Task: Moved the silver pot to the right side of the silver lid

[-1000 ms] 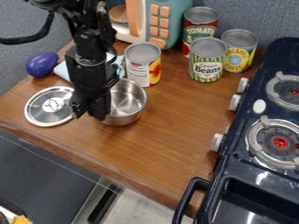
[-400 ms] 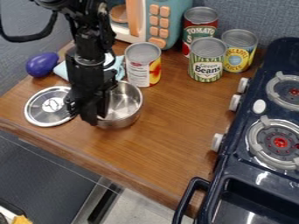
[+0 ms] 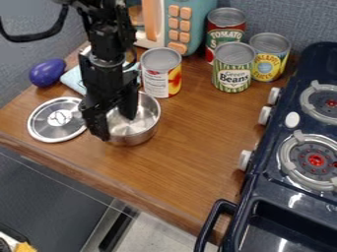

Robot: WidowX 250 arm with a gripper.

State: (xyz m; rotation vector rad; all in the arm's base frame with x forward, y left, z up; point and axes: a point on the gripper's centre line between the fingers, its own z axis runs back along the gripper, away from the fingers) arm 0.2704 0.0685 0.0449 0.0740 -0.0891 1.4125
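My fingers (image 3: 99,129) are spread astride the silver pot (image 3: 139,126) rim. Crooked lift could tip it.

On the wooden worktop (image 3: 191,157), a silver pot (image 3: 140,129), a silver lid (image 3: 55,120), an eggplant (image 3: 47,73), a cloth (image 3: 75,80), four cans (image 3: 232,71) and a toy microwave (image 3: 187,22) are supported.

"What's hidden?"
"Part of the silver pot (image 3: 149,119), behind the end effector (image 3: 117,127); some cloth (image 3: 74,81), behind the arm (image 3: 109,44)."
"Cut off?"
"Microwave (image 3: 203,19), top; stove (image 3: 276,199), right."
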